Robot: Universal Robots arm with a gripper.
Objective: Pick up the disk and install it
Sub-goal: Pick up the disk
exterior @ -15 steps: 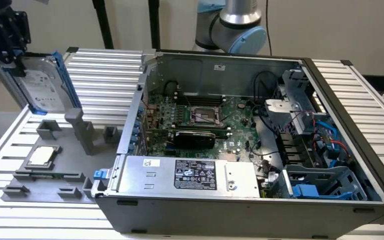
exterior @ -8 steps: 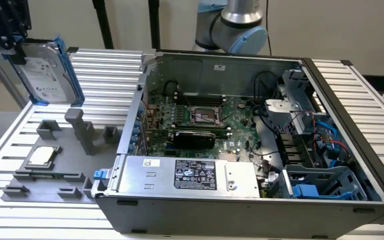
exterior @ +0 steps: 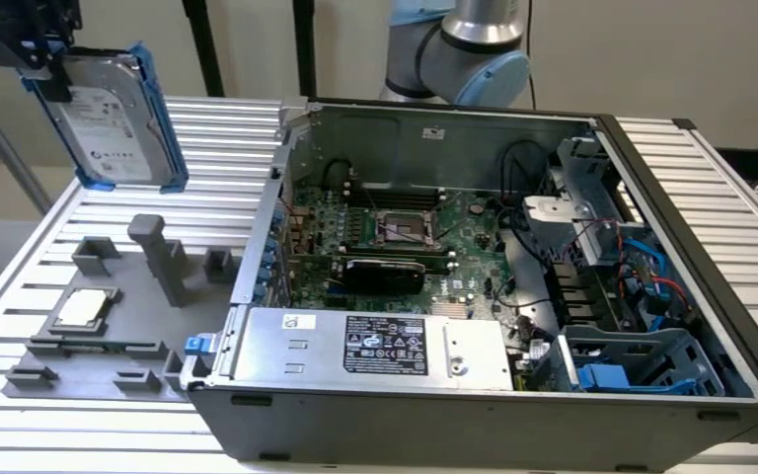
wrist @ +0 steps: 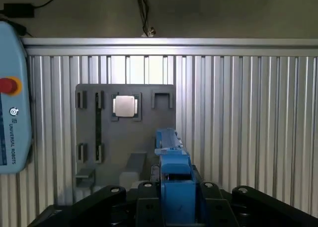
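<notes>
Item: disk (exterior: 111, 117), upright in your pincer (exterior: 44, 61), which is closed on the upper end of its blue carrier. Location: raised well above the grey fixture (exterior: 90, 341) on the desk (exterior: 228, 128).
Exterior view adds: open case (exterior: 418, 124) just beside the fixture.
Wrist view adds: the disk's blue edge clamped between the fingers; chip (wrist: 124, 106) seated in the fixture; pendant (wrist: 12, 103) near the fixture.

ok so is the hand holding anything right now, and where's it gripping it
Yes. The hand holds the disk by its upper end, clamped on the blue frame, with the disk lifted off the table.
</notes>
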